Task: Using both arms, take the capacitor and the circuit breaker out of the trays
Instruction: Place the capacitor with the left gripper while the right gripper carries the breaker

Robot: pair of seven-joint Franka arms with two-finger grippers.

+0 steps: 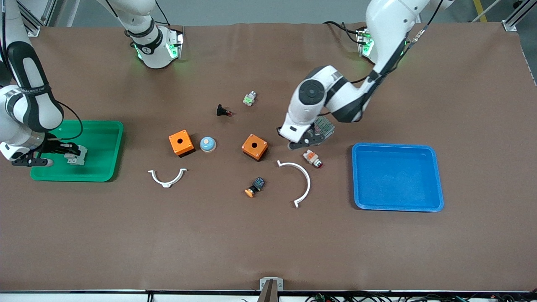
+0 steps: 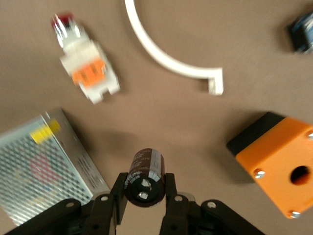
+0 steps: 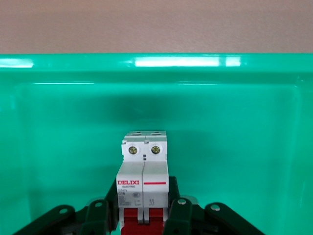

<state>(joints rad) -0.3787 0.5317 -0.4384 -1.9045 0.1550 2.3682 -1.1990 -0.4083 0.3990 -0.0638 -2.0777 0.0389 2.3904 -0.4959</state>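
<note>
My left gripper is shut on the capacitor, a dark cylinder with a grey band. It holds the capacitor just above the table beside a metal mesh box. In the front view this gripper is between an orange box and the mesh box; the capacitor is hidden there. My right gripper is shut on the white-grey breaker with red levers, low inside the green tray. The front view shows this gripper and the breaker in the tray.
A blue tray lies toward the left arm's end. A white-orange button and a white arc lie near my left gripper. Mid-table: a second orange box, dome button, black push-button, blue-black button, another arc.
</note>
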